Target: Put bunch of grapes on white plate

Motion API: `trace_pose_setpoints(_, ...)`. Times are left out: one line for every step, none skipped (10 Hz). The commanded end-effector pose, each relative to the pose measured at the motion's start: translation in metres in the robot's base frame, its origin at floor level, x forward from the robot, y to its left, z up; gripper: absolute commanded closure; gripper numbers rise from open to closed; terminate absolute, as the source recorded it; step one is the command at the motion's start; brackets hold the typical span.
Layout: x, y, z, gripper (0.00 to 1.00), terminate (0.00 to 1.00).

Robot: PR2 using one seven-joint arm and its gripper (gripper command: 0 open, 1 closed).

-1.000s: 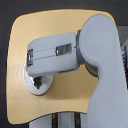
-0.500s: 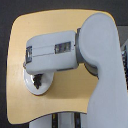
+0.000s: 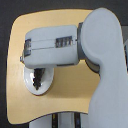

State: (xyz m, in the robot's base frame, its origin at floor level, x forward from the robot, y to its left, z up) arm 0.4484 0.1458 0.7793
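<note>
A: How far along does this look to you?

B: Close to the end, I'd judge. The white plate (image 3: 45, 86) sits on the wooden bench (image 3: 65, 107) toward the exterior view's left, partly hidden under the arm (image 3: 55, 47). The bunch of grapes (image 3: 38, 79) shows as a dark cluster over the plate's middle, well inside the rim.

A: So the grapes are on the plate?

B: Over it, certainly. Whether they rest on the plate or hang just above it, I cannot tell; the view looks nearly straight down, so height is lost.

A: And the gripper?

B: The gripper (image 3: 37, 75) points down from the arm's end right where the grapes are. The dark shapes there blur together, so I cannot separate the jaws from the fruit. I cannot say whether the jaws are clenched on the bunch or have let go of it.

A: Where do the grapes lie relative to the jaws, then?

B: Directly at them, touching or nearly so, with the bunch stretching slightly toward the bottom of the picture from the arm's edge. No gap shows between them.

A: What is left?

B: If the bunch is held, letting it go onto the plate; then lifting the arm clear without dragging the grapes off. Carrying them to the plate looks done.
</note>
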Motion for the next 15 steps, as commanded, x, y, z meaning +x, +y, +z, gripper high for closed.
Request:
trace_pose_setpoints(0.04,-0.002,0.076,0.0,0.0)
trace_pose_setpoints(0.046,-0.002,0.091,0.0,0.0)
trace_pose_setpoints(0.05,0.001,0.103,0.0,0.0)
trace_pose_setpoints(0.054,0.004,0.115,0.0,0.0)
trace_pose_setpoints(0.057,0.001,0.12,0.0,0.0)
trace_pose_setpoints(0.059,-0.008,0.122,0.0,0.0)
trace_pose_setpoints(0.06,-0.023,0.121,0.0,0.0)
trace_pose_setpoints(0.065,-0.054,0.122,0.0,0.0)
trace_pose_setpoints(0.067,-0.072,0.124,0.0,0.0)
trace_pose_setpoints(0.073,-0.106,0.127,0.0,0.0)
trace_pose_setpoints(0.078,-0.133,0.132,0.0,0.0)
trace_pose_setpoints(0.08,-0.163,0.139,0.0,0.0)
trace_pose_setpoints(0.081,-0.179,0.142,0.0,0.0)
trace_pose_setpoints(0.084,-0.208,0.147,0.0,0.0)
trace_pose_setpoints(0.085,-0.236,0.151,0.0,0.0)
